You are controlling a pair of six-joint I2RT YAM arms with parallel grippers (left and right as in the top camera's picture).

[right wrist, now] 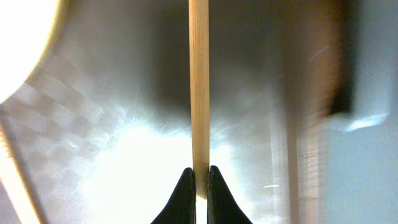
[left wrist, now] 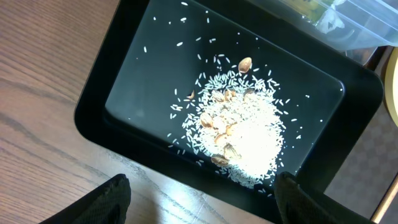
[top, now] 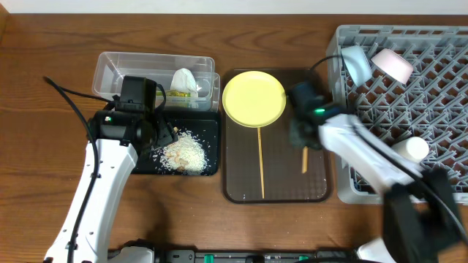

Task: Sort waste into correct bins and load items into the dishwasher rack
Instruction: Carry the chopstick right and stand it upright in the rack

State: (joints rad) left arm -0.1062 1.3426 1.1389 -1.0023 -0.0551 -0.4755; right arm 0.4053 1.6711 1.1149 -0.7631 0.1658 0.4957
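Wooden and thin, one chopstick [right wrist: 199, 81] is pinched between the closed tips of the right gripper [right wrist: 199, 182], which grips it near its middle. In the overhead view this is at the right side of the brown serving tray [top: 281, 186], centre frame. A second chopstick [top: 261, 164] lies loose along the tray's middle, just below the yellow plate [top: 254, 98]. Held near its middle, the stick may pivot or slide out on the way to the dishwasher rack [top: 439, 95] at right, and it is slim enough to fall through the open lattice there. At left, the left gripper [left wrist: 202, 186] hangs spread and empty above the black tray [left wrist: 124, 81] of rice scraps [left wrist: 249, 137]. The right arm is blurred, so I cannot tell whether the stick has left the tray, and its far end runs out of the wrist view.
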